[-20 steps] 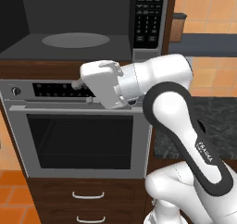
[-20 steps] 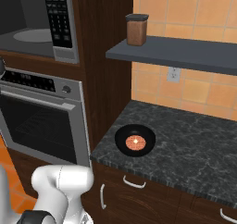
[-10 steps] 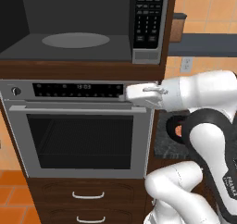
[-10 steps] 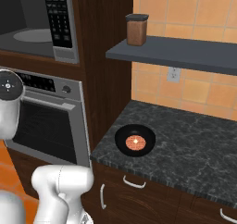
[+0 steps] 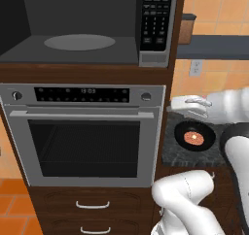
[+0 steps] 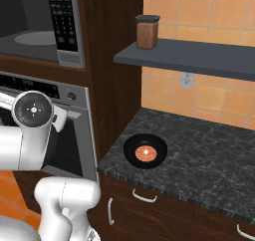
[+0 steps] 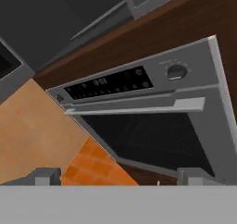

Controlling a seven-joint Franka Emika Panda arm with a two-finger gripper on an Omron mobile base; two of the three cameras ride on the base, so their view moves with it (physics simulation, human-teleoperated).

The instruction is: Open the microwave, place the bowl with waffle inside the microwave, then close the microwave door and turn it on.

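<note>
Gripper (image 5: 176, 105) swung right — now in front of the oven's right edge.

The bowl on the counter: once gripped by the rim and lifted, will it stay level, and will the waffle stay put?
The bowl looks shallow and rigid, so it probably won't flex, though a one-sided rim grip may tilt it. The waffle lies flat and loose at its centre; the low wall would likely hold it unless the tilt is steep.

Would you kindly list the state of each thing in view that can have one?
Microwave: open, cavity empty.
Oven: door shut.
Bowl: on the counter, holding the waffle.
Jar: upright on the shelf, lidded.
Gripper: in front of the oven, jaws' state unclear.
</note>
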